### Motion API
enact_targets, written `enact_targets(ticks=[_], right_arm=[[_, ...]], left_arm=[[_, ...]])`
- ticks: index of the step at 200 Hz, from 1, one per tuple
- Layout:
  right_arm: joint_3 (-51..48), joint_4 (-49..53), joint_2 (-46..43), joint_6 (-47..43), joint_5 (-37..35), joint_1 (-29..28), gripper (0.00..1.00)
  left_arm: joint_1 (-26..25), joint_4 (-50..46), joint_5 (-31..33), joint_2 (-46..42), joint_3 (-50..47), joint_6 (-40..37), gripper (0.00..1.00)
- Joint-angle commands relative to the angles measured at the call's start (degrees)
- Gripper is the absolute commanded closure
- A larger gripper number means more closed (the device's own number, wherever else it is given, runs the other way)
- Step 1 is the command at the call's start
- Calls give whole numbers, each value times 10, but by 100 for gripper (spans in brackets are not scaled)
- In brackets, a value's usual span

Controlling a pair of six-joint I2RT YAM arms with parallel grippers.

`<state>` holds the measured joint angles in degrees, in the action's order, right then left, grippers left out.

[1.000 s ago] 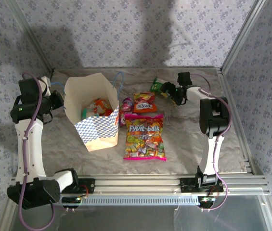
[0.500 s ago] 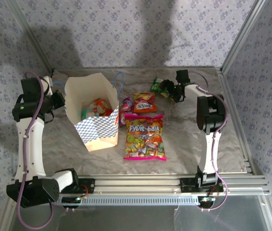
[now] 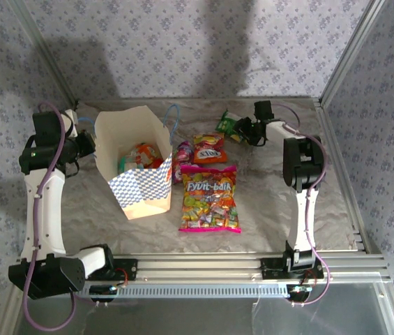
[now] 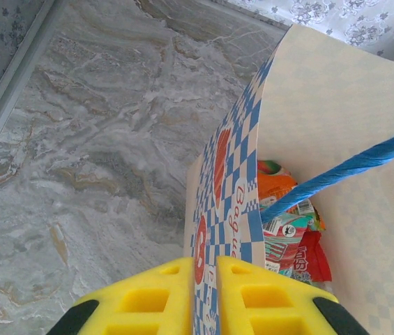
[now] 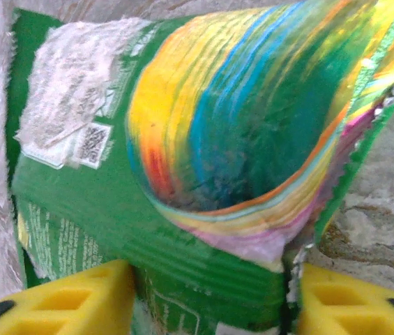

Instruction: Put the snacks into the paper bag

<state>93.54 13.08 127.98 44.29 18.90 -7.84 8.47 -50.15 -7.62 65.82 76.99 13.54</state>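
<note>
Cream paper bag (image 3: 141,188) with a blue-and-white checked print and orange round motifs stands upright and open-mouthed on the left half of the grey marbled worktop (image 3: 266,202). Its checked face is turned toward the arm bases.

Just right of the bag lies the large pink multicoloured plastic packet (image 3: 210,199), flat, with its printed side up. Beyond its far edge, close by, lies a smaller orange-red glossy packet (image 3: 209,149), also flat. Farther back and to the right is a green glossy packet (image 5: 203,174) with a rainbow-striped band, its middle bulging upward off the worktop. A small purple packet (image 3: 183,155) sits between the orange-red one and the bag's right wall, just beside both.

At the bottom of the bag rest an orange packet (image 4: 280,185), a teal packet (image 4: 287,234) and a red packet (image 4: 312,262), bunched together. One blue cord handle (image 4: 343,171) crosses the mouth of the bag above them.

Left fingers (image 4: 186,283), yellow, are pinched together on the bag's left wall near its rim, the checked paper running up between them. Right fingers (image 3: 242,130) sit on either side of the green packet, each pressing against an edge of it.
</note>
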Motion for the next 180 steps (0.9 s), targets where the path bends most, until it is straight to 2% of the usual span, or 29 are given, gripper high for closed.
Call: enact_targets(ticks=[1, 19, 84, 150, 180], right_arm=[[17, 34, 10, -3, -4, 3, 60], [18, 49, 8, -8, -9, 2, 69], [6, 97, -21, -36, -11, 2, 86], [-47, 129, -90, -64, -50, -3, 100], [-61, 145, -126, -76, -79, -7, 100]], left_arm=[[-4, -5, 9, 1, 18, -9, 84], [-5, -4, 11, -2, 18, -9, 84], [-5, -8, 11, -10, 13, -11, 84], [-6, -14, 11, -28, 9, -13, 84], [-6, -14, 6, -33, 4, -10, 84]])
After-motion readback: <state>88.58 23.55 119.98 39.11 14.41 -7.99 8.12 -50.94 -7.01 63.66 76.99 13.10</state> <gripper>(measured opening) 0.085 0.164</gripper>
